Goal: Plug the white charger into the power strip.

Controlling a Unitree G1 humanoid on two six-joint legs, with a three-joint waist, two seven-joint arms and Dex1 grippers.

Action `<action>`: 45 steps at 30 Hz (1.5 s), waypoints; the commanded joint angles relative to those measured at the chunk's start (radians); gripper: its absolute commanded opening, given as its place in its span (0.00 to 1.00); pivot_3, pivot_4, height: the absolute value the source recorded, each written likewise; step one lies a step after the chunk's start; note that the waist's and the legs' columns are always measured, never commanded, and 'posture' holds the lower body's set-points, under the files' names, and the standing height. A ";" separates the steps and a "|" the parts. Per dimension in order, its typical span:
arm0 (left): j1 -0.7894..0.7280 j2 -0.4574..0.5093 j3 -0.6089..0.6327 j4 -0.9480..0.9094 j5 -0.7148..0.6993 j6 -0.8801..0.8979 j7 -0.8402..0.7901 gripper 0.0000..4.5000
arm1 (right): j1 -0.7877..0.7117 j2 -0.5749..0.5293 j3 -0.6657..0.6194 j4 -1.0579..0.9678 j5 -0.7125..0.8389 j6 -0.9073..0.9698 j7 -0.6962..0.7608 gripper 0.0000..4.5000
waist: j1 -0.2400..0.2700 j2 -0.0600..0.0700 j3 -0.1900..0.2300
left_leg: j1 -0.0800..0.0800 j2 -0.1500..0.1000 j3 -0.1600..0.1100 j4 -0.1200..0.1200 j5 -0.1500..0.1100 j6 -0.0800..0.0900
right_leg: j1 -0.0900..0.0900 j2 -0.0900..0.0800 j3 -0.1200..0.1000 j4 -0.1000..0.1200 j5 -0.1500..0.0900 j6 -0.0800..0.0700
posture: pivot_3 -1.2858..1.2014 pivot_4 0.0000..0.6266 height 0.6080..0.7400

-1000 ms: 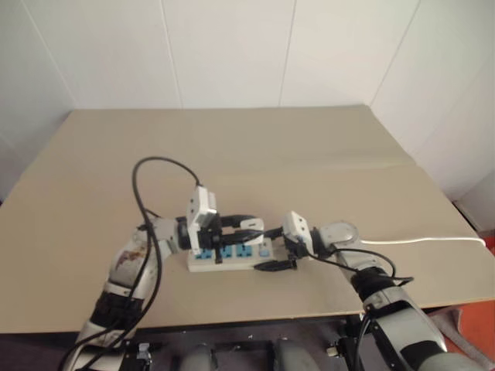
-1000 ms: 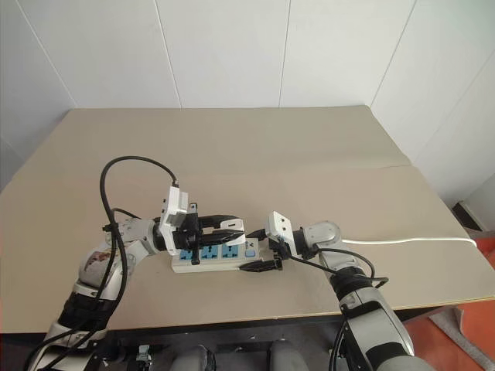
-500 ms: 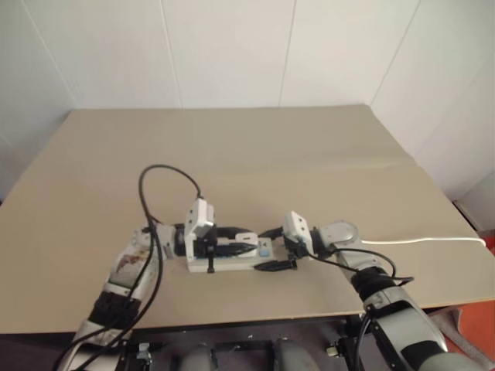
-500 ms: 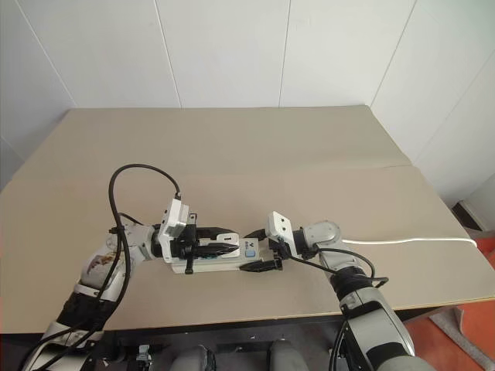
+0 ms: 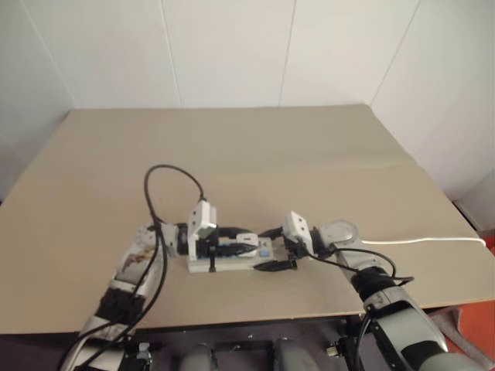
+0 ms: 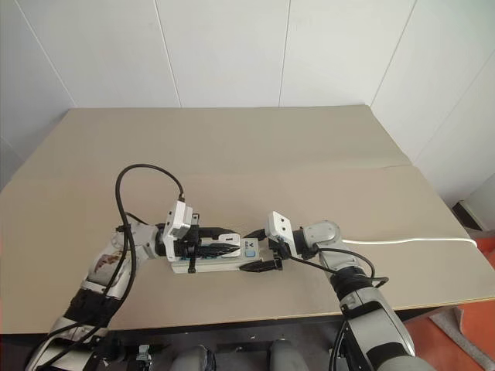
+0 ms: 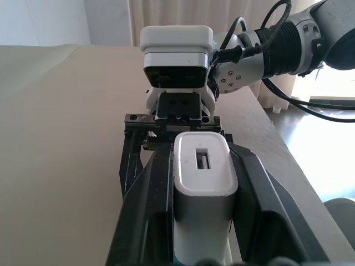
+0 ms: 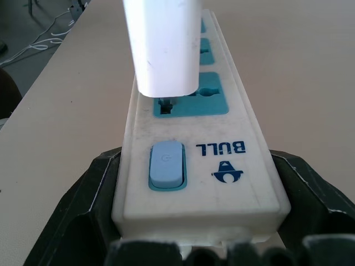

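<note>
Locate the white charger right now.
In the right wrist view the white charger sits over the power strip's socket nearest the switch; in the left wrist view it is clamped in the left gripper.

My arms were silver-grey with white box-shaped gripper housings, black fingers [image 7: 138, 221], and looping black cables [image 5: 158, 201].

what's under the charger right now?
The charger sits over the power strip's blue socket nearest the switch; a gap shows at its base. Its prongs are mostly hidden, and the socket's far part is covered.
</note>
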 commanded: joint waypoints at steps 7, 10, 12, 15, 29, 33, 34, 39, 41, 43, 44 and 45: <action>-0.026 0.006 0.009 0.017 -0.006 -0.027 -0.024 0.23 | 0.012 -0.007 0.015 0.000 -0.037 0.020 -0.002 0.76 | 0.000 0.000 0.000 | 0.000 0.000 0.000 -0.002 0.000 0.000 | 0.000 0.000 0.000 -0.001 0.000 0.000 | 0.52 0.24 1.00; -0.025 0.012 0.006 0.014 -0.012 -0.018 -0.040 0.23 | 0.012 -0.008 0.016 -0.002 -0.038 0.025 0.000 0.76 | 0.000 0.000 0.000 | 0.000 0.000 0.000 -0.002 0.000 0.000 | 0.000 0.000 0.000 -0.002 0.000 0.000 | 0.52 0.24 1.00; -0.028 0.009 0.006 0.018 -0.013 -0.017 -0.045 0.23 | 0.011 -0.009 0.016 -0.003 -0.037 0.028 0.002 0.76 | 0.000 0.000 0.000 | 0.000 0.000 0.000 -0.003 0.000 0.000 | 0.000 0.000 0.000 -0.002 0.000 0.000 | 0.52 0.24 1.00; -0.032 0.005 0.006 0.023 -0.013 -0.015 -0.050 0.23 | 0.011 -0.009 0.015 -0.002 -0.038 0.029 0.000 0.76 | 0.000 0.000 0.000 | 0.000 0.000 0.000 -0.003 0.000 0.000 | 0.000 0.000 0.000 -0.002 0.000 0.000 | 0.52 0.24 1.00; -0.031 0.007 0.002 0.039 0.002 -0.025 -0.066 0.23 | 0.012 -0.012 0.012 -0.007 -0.037 0.032 -0.003 0.76 | 0.000 0.000 0.000 | 0.000 0.000 0.000 -0.005 0.000 0.000 | -0.001 0.000 0.000 -0.004 0.000 0.000 | 0.52 0.24 1.00; -0.026 0.007 0.000 0.043 0.007 -0.030 -0.069 0.23 | 0.012 -0.012 0.012 -0.006 -0.037 0.033 -0.004 0.76 | 0.000 0.000 0.000 | -0.001 0.000 0.001 -0.005 0.000 0.000 | -0.002 0.000 0.000 -0.004 0.000 0.000 | 0.52 0.24 1.00; -0.025 0.007 -0.001 0.044 0.008 -0.032 -0.070 0.23 | 0.012 -0.012 0.012 -0.006 -0.037 0.033 -0.004 0.76 | 0.000 0.000 0.000 | -0.001 0.000 0.001 -0.006 0.000 0.000 | -0.002 0.000 0.000 -0.004 0.000 0.000 | 0.52 0.24 1.00; -0.017 0.013 -0.006 0.081 0.024 -0.043 -0.073 0.23 | 0.012 -0.012 0.012 -0.007 -0.037 0.034 -0.004 0.76 | -0.001 0.000 0.000 | -0.001 0.000 0.001 -0.007 0.000 0.000 | -0.003 0.000 0.000 -0.005 0.000 0.000 | 0.52 0.24 1.00; -0.009 0.020 -0.015 0.093 0.036 -0.061 -0.082 0.23 | 0.011 -0.012 0.012 -0.007 -0.036 0.035 -0.004 0.76 | -0.001 0.000 0.000 | -0.001 0.000 0.001 -0.007 0.000 0.000 | -0.003 0.000 0.000 -0.005 0.000 0.000 | 0.52 0.24 1.00; -0.002 0.024 -0.022 0.102 0.046 -0.076 -0.089 0.23 | 0.010 -0.012 0.011 -0.005 -0.036 0.034 -0.005 0.76 | -0.001 0.000 0.000 | -0.001 0.000 0.001 -0.007 0.000 0.000 | -0.003 0.000 0.000 -0.005 0.000 0.000 | 0.52 0.24 1.00; 0.000 0.024 -0.024 0.107 0.047 -0.079 -0.088 0.23 | 0.009 -0.012 0.010 -0.005 -0.035 0.035 -0.005 0.76 | -0.001 0.000 0.000 | -0.001 0.000 0.001 -0.008 0.000 0.000 | -0.003 0.000 0.000 -0.005 0.000 0.000 | 0.52 0.24 1.00; 0.001 0.024 -0.024 0.111 0.048 -0.080 -0.087 0.23 | 0.009 -0.012 0.010 -0.004 -0.035 0.035 -0.005 0.76 | -0.001 0.000 0.000 | -0.001 0.000 0.001 -0.008 0.000 0.000 | -0.003 0.000 0.000 -0.005 0.000 0.000 | 0.52 0.24 1.00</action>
